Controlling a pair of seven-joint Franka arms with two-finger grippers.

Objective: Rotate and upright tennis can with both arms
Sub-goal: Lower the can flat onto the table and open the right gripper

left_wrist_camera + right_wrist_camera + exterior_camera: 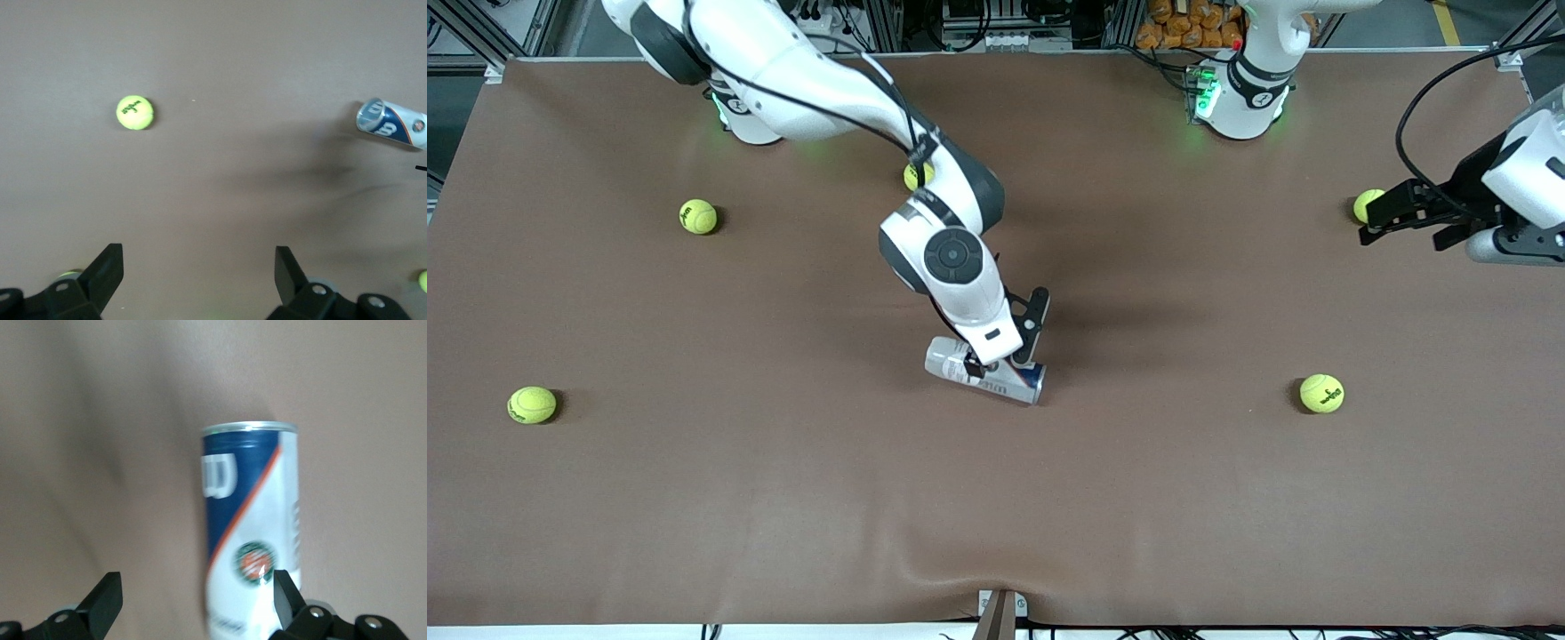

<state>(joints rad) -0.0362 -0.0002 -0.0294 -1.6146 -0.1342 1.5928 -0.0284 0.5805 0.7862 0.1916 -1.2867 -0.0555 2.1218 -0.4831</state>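
Tennis can [985, 372] lying on its side near the middle of the brown table [783, 498], metal rim toward the left arm's end, not yet upright. Right gripper [1005, 360] low over the can's middle, fingers spread wide — in the right wrist view one finger [287, 595] overlapping the label's edge, the other finger [103, 597] well clear over bare table, the can [253, 520] off-centre in the gap. No pinch visible; can resting free on the cloth.

Left gripper [1392, 213] waiting over the left arm's end of the table, beside a tennis ball [1366, 204], fingers likewise spread and holding nothing; from its wrist view the can's open rim [390, 125] seen well apart, with another ball [135, 112] nearer.

Likely hazards, judged from this layout:
- Off-centre closing — one finger meeting the wall first, nudging the round body so that it rolls across the smooth cloth instead of being clamped.
- Thin wall, probably springy and slick; a hard squeeze apt to dent it, a soft one apt to let it slip while being turned.
- Lifted from the middle, apt to pivot in the grip during tilting.
- Both arms meeting over one slim object; crowding or collision possible.
- Loose balls [1321, 393] scattered about, one fairly near on the left arm's side — liable to be knocked.
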